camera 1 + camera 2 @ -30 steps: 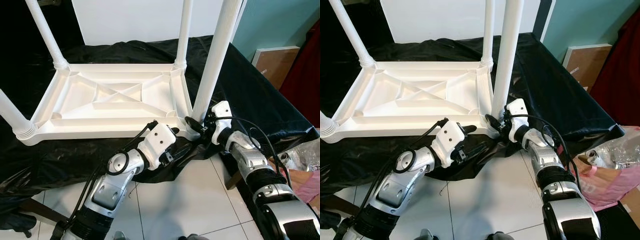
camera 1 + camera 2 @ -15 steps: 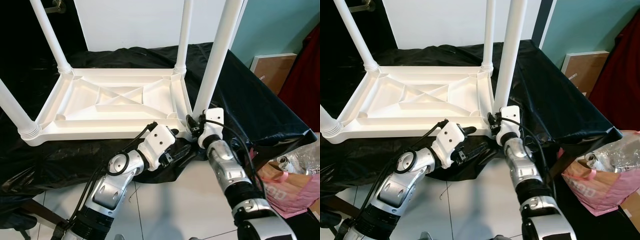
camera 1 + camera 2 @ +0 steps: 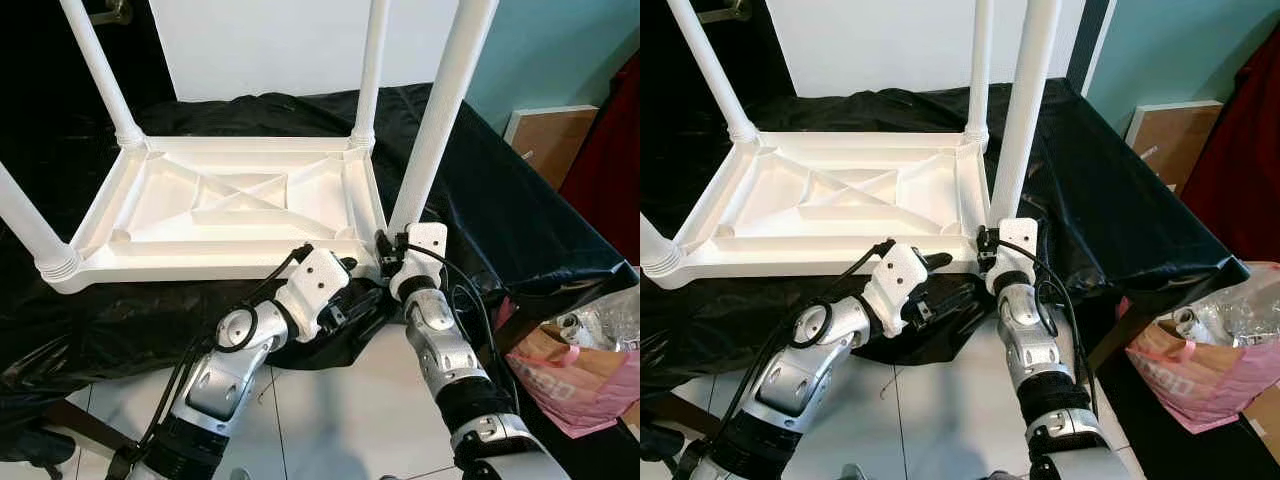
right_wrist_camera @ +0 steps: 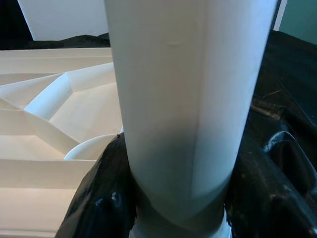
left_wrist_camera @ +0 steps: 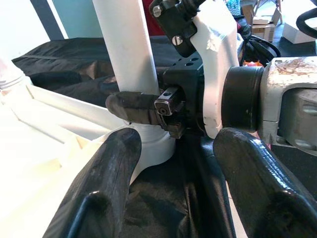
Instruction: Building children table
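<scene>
Left eye: white table [image 3: 230, 205] lies upside down on the black sheet [image 3: 520, 215], near right leg [image 3: 440, 110] at its front right corner. Looks like light, stiff, slick plastic.
Right eye: right gripper [image 3: 985, 255] at that leg's base, the best grip spot; leg tops cut off.
Left wrist: left gripper [image 5: 171, 168] spread wide, empty, just beside the socket.
Right wrist: fingers [image 4: 106, 198] clamp the leg; socket threads hidden, probably not fully seated.
</scene>
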{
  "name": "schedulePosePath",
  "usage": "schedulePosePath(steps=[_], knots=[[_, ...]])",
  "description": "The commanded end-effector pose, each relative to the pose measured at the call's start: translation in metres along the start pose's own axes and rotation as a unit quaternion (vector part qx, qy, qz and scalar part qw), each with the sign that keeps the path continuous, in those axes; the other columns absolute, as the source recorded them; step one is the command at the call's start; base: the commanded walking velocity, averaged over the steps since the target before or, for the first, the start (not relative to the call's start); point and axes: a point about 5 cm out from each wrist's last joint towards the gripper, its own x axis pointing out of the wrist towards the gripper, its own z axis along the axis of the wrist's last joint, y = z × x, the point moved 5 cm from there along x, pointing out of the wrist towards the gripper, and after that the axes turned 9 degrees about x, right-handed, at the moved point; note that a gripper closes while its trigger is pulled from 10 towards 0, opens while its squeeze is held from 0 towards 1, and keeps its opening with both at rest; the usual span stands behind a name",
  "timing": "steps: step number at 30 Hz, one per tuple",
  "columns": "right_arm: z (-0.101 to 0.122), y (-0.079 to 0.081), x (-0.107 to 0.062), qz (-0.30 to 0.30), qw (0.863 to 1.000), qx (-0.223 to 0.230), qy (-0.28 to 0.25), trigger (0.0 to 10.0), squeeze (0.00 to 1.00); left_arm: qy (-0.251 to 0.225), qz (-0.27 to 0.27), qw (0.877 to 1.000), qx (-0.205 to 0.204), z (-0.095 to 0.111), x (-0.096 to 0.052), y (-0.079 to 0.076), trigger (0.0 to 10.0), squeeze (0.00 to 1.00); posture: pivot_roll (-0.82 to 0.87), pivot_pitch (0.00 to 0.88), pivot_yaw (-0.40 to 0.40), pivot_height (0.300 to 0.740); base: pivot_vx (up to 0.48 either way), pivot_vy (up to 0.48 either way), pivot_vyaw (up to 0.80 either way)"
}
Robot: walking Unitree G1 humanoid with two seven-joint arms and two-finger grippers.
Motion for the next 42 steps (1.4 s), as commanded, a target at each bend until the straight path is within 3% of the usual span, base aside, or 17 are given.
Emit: schedulePosePath(steps=[1, 6, 14, 15, 16, 17, 22, 24, 30, 36, 37, 38, 39, 42], knots=[[-0.012, -0.003, -0.006, -0.001, 1.0, 0.01, 0.022, 10.0, 1.0, 0.007, 0.011, 1.0, 0.0, -0.004, 0.001, -0.001, 10.0, 0.0, -0.01, 0.036, -0.027, 0.74, 0.0, 0.0, 0.0], [-0.005, -0.003, -0.006, 0.032, 0.999, 0.01, 0.013, 10.0, 1.0, 0.006, 0.01, 1.0, 0.001, -0.003, 0.001, -0.001, 10.0, 0.0, -0.01, 0.028, -0.031, 0.74, 0.0, 0.0, 0.0], [0.006, -0.009, -0.01, 0.133, 0.991, -0.009, 0.017, 10.0, 1.0, 0.006, 0.012, 1.0, 0.006, -0.003, 0.001, 0.002, 10.0, 0.0, -0.01, 0.035, -0.03, 0.74, 0.0, 0.0, 0.0], [0.006, -0.009, -0.011, 0.152, 0.988, -0.01, 0.023, 10.0, 0.81, 0.006, 0.012, 1.0, 0.006, -0.003, 0.001, 0.002, 10.0, 0.0, -0.01, 0.04, -0.031, 0.74, 0.0, 0.0, 0.0], [0.006, -0.01, -0.012, 0.164, 0.986, -0.01, 0.028, 10.0, 0.81, 0.006, 0.012, 1.0, 0.006, -0.003, 0.0, 0.003, 10.0, 0.0, -0.01, 0.041, -0.031, 0.74, 0.0, 0.0, 0.0], [0.007, -0.011, -0.012, 0.182, 0.983, -0.015, 0.031, 10.0, 0.0, 0.006, 0.013, 1.0, 0.006, -0.003, 0.0, 0.003, 10.0, 0.0, -0.01, 0.045, -0.032, 0.74, 0.0, 0.0, 0.0], [0.008, -0.012, -0.011, 0.213, 0.976, -0.025, 0.04, 10.0, 0.0, 0.006, 0.014, 1.0, 0.005, -0.003, 0.0, 0.003, 10.0, 0.0, -0.01, 0.046, -0.031, 0.74, 0.0, 0.0, 0.0], [0.007, -0.009, -0.007, 0.246, 0.967, -0.05, 0.052, 10.0, 0.0, 0.007, 0.011, 1.0, 0.003, -0.003, 0.0, 0.0, 10.0, 0.0, -0.01, 0.049, -0.028, 0.74, 0.0, 0.0, 0.0], [0.005, -0.003, 0.004, 0.26, 0.96, -0.078, 0.064, 10.0, 0.0, 0.008, 0.009, 1.0, 0.003, -0.003, 0.001, 0.0, 10.0, 0.0, -0.01, 0.051, -0.024, 0.74, 0.0, 0.0, 0.0], [0.004, 0.0, 0.006, 0.264, 0.959, -0.085, 0.065, 10.0, 0.0, 0.007, 0.01, 1.0, 0.003, -0.003, 0.002, 0.001, 10.0, 0.0, -0.01, 0.05, -0.025, 0.74, 0.0, 0.0, 0.0], [0.001, 0.003, 0.006, 0.27, 0.955, -0.095, 0.073, 5.7, 0.0, 0.006, 0.01, 1.0, 0.004, -0.002, 0.002, 0.001, 10.0, 0.0, 0.0, 0.047, -0.028, 0.74, 0.0, 0.0, 0.0], [0.001, 0.003, 0.006, 0.27, 0.955, -0.095, 0.073, 5.7, 0.0, 0.006, 0.01, 1.0, 0.004, -0.002, 0.002, 0.001, 10.0, 0.0, 0.0, 0.047, -0.028, 0.74, 0.0, 0.0, 0.0], [-0.002, 0.004, 0.006, 0.276, 0.953, -0.095, 0.08, 0.0, 0.0, 0.006, 0.012, 1.0, 0.005, -0.002, 0.002, 0.002, 10.0, 0.0, 0.0, 0.046, -0.031, 0.74, 0.0, 0.0, 0.0], [-0.004, 0.004, 0.006, 0.276, 0.952, -0.097, 0.086, 0.0, 0.0, 0.006, 0.015, 1.0, 0.005, -0.002, 0.002, 0.004, 10.0, 0.0, 0.0, 0.048, -0.032, 0.74, 0.0, 0.0, 0.0]])
